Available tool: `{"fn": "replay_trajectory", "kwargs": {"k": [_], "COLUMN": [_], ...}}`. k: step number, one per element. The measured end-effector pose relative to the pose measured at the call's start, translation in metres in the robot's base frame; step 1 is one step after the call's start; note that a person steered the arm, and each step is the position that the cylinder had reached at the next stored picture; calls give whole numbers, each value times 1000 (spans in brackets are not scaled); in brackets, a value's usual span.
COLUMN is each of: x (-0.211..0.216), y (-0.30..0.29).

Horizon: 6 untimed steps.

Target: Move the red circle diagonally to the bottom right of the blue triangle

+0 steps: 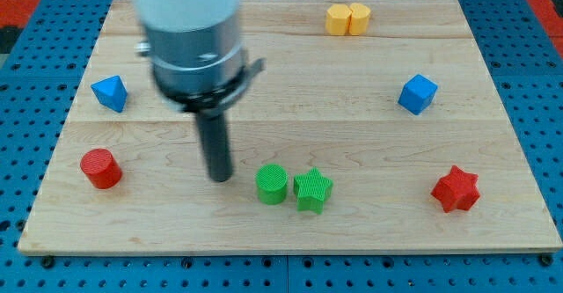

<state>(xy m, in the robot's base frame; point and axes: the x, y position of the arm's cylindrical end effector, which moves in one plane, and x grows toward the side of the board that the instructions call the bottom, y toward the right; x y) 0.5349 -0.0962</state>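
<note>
The red circle [101, 168] is a short red cylinder near the board's left edge, low in the view. The blue triangle [110, 92] lies above it, near the left edge. My tip [219, 178] is at the end of the dark rod, to the right of the red circle and well apart from it. The tip stands just left of the green circle [272, 184], with a small gap between them.
A green star [312, 190] stands just right of the green circle. A red star [456, 188] lies at the lower right. A blue cube [417, 94] sits at the right. Two yellow blocks [347, 18] sit together at the top. The wooden board [290, 240] lies on blue pegboard.
</note>
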Motion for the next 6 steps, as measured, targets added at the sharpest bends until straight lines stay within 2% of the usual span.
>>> {"fn": "replay_trajectory", "kwargs": {"k": [1, 2, 3, 4, 5, 6], "x": [49, 27, -19, -2, -5, -36], "y": [-43, -110, -110, -122, -190, -190]}}
